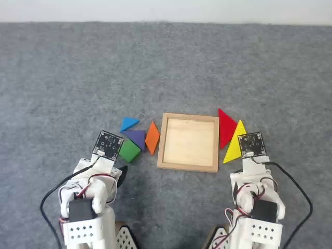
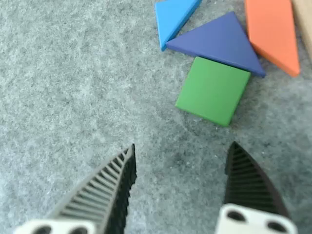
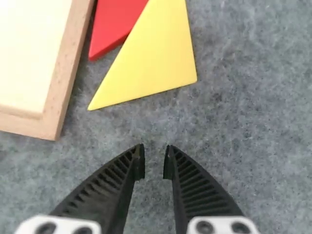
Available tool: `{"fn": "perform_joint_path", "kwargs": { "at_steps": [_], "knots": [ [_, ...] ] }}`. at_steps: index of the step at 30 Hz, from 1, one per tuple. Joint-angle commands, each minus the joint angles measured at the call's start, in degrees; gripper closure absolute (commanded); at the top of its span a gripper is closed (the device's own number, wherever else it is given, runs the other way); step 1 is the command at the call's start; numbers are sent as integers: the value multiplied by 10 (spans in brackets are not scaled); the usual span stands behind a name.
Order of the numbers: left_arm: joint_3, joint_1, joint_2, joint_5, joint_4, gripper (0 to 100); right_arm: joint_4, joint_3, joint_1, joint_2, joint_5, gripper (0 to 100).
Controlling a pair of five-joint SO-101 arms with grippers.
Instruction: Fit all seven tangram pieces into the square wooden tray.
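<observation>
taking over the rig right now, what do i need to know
The left hand is open and empty, over the mat near the green square.
The right hand is nearly shut and empty, near the yellow triangle.
The tray holds no piece.
On its left: blue triangle, purple triangle, orange parallelogram, green square. On its right: red triangle, yellow triangle.
Done: nothing. Left: place every piece.

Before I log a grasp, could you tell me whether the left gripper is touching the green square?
Apart: in the left wrist view, bare carpet separates the left gripper from the green square.
</observation>
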Motion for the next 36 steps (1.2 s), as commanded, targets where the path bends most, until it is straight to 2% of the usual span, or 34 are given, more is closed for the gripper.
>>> {"fn": "perform_joint_path", "kwargs": {
  "at_steps": [1,24,31,36],
  "knots": [
    [-5,2,-11,4,2,716,4,11,-3,1,-4,915],
    [-5,2,-11,4,2,716,5,11,-6,1,-7,914],
    [-5,2,-11,4,2,716,-1,11,-55,1,-5,912],
    [-5,2,-11,4,2,716,1,11,-171,1,-4,914]
  ]
}}
